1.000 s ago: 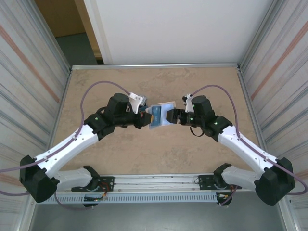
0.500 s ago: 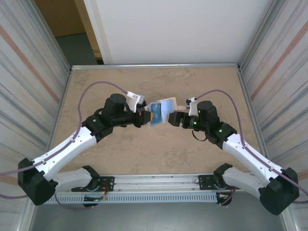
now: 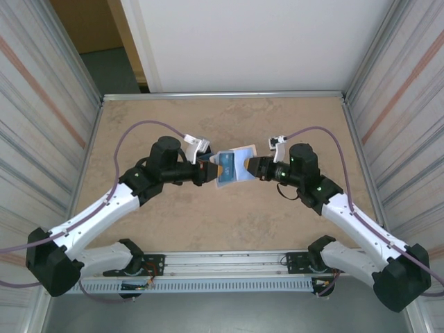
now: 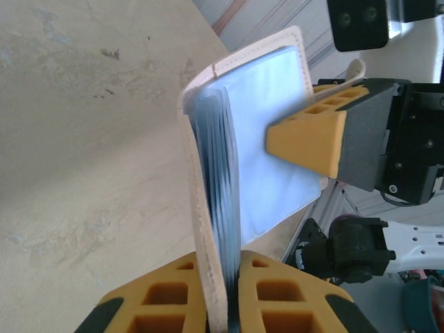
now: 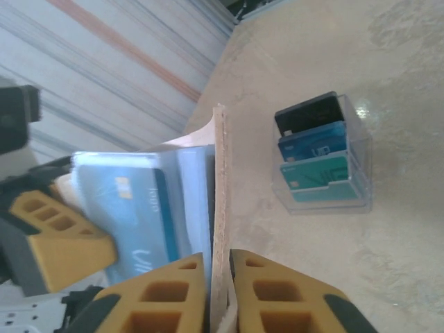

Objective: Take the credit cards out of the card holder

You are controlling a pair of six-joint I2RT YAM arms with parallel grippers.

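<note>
Holds card holder (image 3: 229, 168) spread open: one flap clamped between left gripper (image 4: 222, 269) jaws, opposite tan flap pinched between right gripper (image 5: 220, 262) jaws.

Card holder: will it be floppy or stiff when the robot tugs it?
Probably floppy: the card holder bows open like a book between the left gripper and right gripper. Its glossy sleeves look slippery, so cards may slide easily.

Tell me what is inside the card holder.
A blue credit card shows through a clear sleeve of the card holder. More sleeves are stacked edge-on; their contents are hidden.
</note>
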